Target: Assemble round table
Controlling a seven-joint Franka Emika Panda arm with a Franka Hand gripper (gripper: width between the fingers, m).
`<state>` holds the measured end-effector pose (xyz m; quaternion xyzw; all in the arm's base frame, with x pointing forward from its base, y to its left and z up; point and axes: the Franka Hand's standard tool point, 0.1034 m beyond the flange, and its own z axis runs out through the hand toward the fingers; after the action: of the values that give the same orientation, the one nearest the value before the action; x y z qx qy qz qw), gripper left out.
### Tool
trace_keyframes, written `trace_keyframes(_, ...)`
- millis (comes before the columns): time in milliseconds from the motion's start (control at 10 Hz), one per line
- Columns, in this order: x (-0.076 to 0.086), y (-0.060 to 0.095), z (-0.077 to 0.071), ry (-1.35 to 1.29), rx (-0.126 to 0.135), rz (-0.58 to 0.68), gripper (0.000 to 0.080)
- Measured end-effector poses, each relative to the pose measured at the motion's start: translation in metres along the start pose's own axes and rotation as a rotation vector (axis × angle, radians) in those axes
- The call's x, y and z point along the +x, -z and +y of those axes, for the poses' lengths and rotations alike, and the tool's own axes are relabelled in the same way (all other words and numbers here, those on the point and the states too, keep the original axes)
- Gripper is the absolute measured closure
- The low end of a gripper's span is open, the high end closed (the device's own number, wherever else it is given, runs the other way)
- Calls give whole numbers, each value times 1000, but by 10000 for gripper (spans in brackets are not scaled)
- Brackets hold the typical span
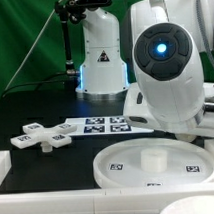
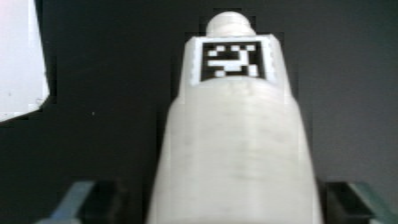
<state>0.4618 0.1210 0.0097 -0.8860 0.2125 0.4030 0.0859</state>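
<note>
The white cylindrical leg (image 2: 228, 130) fills the wrist view, and a black-and-white tag sits near its rounded far end. My gripper (image 2: 217, 208) is open around the leg's near end, with a finger (image 2: 80, 203) on each side. In the exterior view the gripper and leg are mostly hidden behind the arm's large white joint (image 1: 169, 68). The large round rimmed disc (image 1: 117, 167) lies at the front of the black table and has a short raised hub (image 1: 155, 158) at its centre. The cross-shaped piece (image 1: 41, 136) lies flat at the exterior view's left.
The marker board (image 1: 101, 125) lies flat between the cross-shaped piece and the arm's base (image 1: 99, 70). A white rail (image 1: 38, 202) runs along the table's front edge. A white surface (image 2: 18, 60) shows at the edge of the wrist view; I cannot tell what it is.
</note>
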Motion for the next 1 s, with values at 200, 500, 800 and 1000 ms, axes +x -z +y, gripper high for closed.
trace_keyframes(200,0,-1,0,4,-1,0,392)
trace_keyframes(500,1,4,2,16,7,5,392)
trace_keyframes(800,-22,53,19,67,36,-31,392)
trace_keyframes(1000,-27,88,19,85,50,-45,390)
